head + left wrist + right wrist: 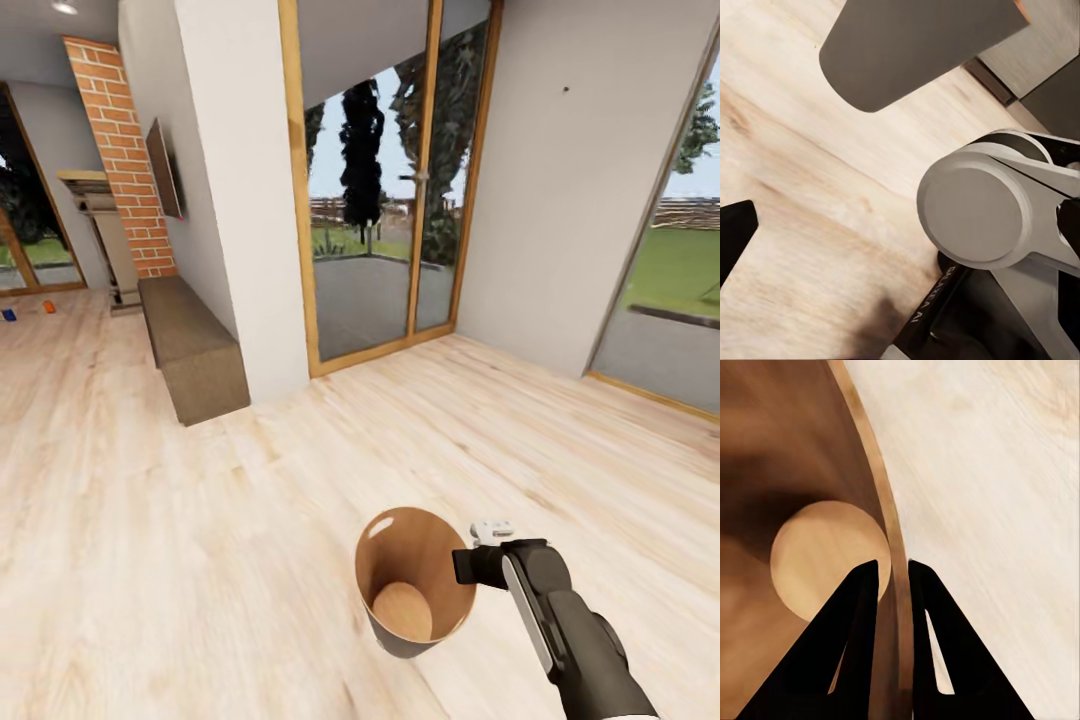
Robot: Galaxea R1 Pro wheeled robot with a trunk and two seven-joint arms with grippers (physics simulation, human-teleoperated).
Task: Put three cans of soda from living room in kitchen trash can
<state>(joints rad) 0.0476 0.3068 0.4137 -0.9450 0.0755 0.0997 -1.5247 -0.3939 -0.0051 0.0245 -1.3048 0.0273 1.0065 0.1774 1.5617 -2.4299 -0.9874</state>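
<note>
Glossy brown lines the inside of the tash can, whose rim is clamped between the fingers of the right gripper; in the right wrist view one finger is seen inside the wall and the other outside it, closed on the thin edge. The bin is held above the wood floor, tilted, with nothing seen on its pale round bottom. Well away from the fingers, at the far end of the room by the brick fireplace, an orange can and a dark blue can are seen on the floor. Glass doors in wood frames are seen beyond the bin. One dark fingertip of the left gripper is seen at the edge of the left wrist view; whether its fingers are apart cannot be told.
</note>
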